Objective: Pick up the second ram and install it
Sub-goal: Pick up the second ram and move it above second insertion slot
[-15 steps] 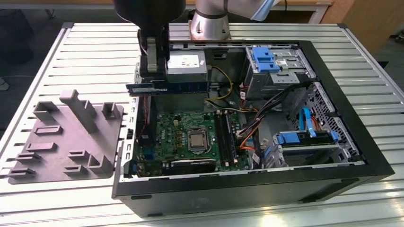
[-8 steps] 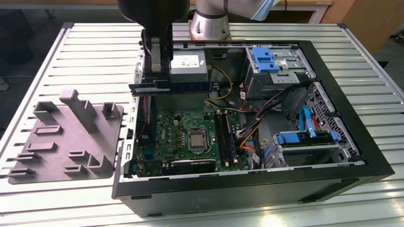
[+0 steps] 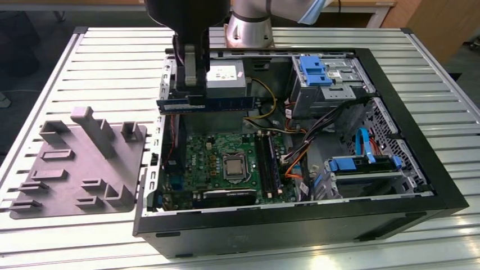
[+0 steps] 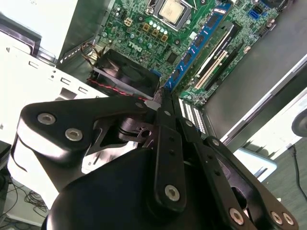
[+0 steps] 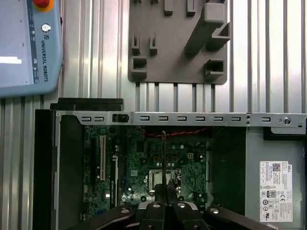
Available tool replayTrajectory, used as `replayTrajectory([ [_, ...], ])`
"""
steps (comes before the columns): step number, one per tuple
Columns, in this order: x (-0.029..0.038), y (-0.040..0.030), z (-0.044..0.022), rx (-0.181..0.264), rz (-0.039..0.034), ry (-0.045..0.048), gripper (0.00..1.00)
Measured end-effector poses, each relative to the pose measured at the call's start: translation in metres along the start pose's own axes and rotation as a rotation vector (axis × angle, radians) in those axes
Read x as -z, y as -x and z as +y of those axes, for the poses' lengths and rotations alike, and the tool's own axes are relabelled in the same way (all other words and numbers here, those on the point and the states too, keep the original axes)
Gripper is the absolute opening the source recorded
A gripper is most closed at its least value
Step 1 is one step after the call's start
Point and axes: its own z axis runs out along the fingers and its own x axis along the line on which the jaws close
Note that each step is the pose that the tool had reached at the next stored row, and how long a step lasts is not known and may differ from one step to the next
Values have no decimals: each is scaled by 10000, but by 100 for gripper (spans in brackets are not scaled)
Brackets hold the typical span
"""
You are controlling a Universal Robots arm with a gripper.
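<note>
The second ram (image 3: pixel 217 104), a thin blue circuit-board stick, is pinched between the narrow fingers of my gripper (image 3: pixel 193 97). It is held level and in the air, and it reaches out past my fingers on both sides. In the first wrist view it shows edge-on as a thin dark line (image 5: pixel 163 153) running straight out from my fingertips. Below my gripper lies the open computer case (image 3: pixel 420 185) with its green motherboard (image 3: pixel 202 152) and square silver processor (image 3: pixel 234 167). Another blue memory stick (image 4: pixel 199 40) already sits in a slot beyond my fingertips, beside the black memory slots (image 4: pixel 225 52). A grey parts fixture (image 3: pixel 82 163) lies on the slatted table (image 3: pixel 112 62), off to one side of my gripper.
</note>
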Motion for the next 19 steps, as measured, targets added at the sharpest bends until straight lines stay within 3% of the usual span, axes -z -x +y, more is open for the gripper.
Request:
replayTrajectory([
  [19, 4, 1, -139, 0, 0, 0, 11],
])
